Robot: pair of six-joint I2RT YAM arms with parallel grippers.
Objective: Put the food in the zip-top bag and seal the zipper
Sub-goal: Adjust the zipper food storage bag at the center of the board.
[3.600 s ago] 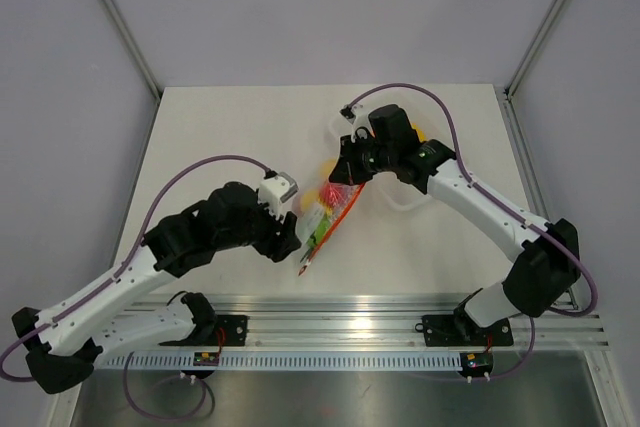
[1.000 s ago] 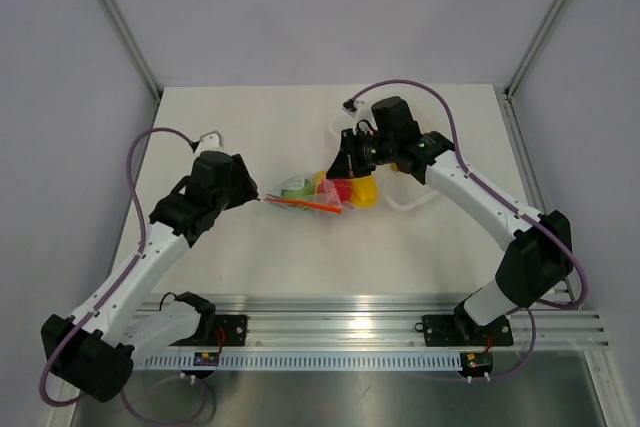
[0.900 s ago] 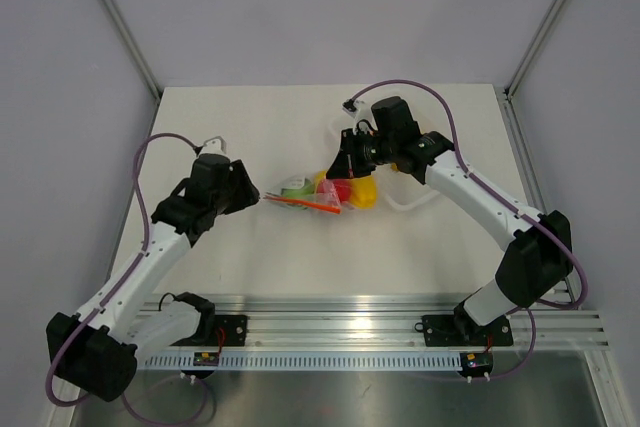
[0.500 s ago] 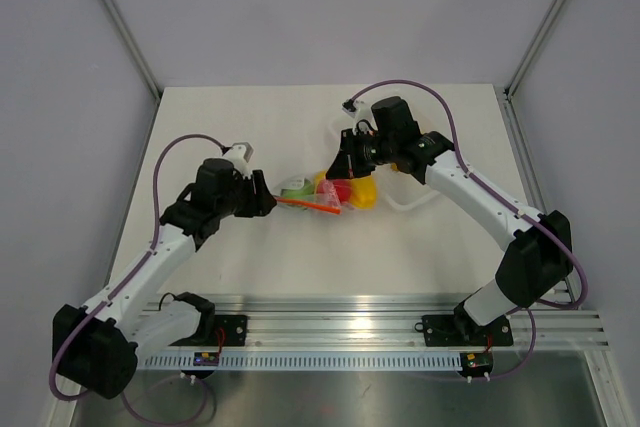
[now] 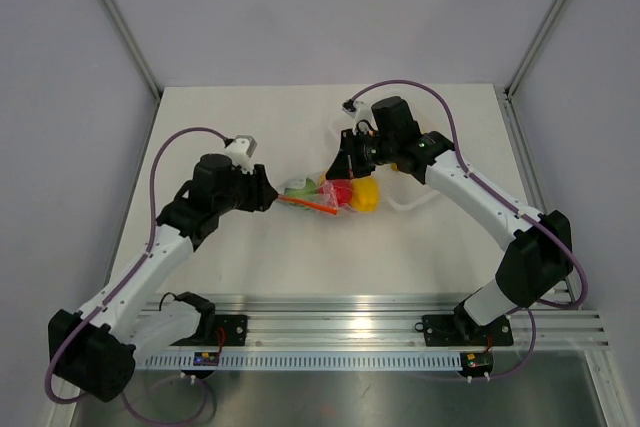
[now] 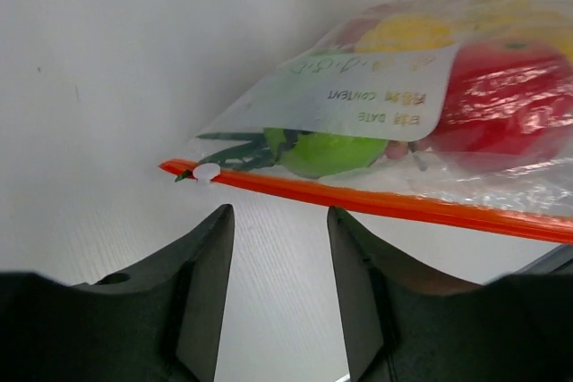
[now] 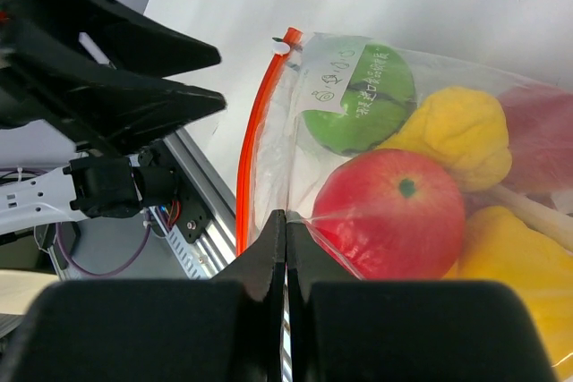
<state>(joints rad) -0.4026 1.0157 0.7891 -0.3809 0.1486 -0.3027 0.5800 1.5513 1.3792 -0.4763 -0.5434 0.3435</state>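
The zip-top bag (image 5: 325, 193) lies mid-table with the food inside: a green round fruit (image 6: 331, 151), a red round fruit (image 6: 501, 114) and yellow pieces (image 7: 457, 136). Its orange zipper (image 6: 376, 203) runs along the near edge, with a small white slider (image 6: 207, 172) at the left end. My left gripper (image 6: 279, 221) is open and holds nothing, its fingertips just short of the zipper. In the top view it (image 5: 268, 194) sits at the bag's left end. My right gripper (image 7: 286, 216) is shut on the bag's clear film beside the red fruit (image 7: 394, 199).
A translucent white tray (image 5: 408, 199) sits under my right arm, right of the bag. The aluminium rail (image 5: 400, 332) with the arm bases runs along the near edge. Enclosure walls stand close on both sides.
My left arm has swung right and brought its gripper up to the bag's zipper end, its jaws narrowing a little. The right gripper and the bag have stayed put over the last second.
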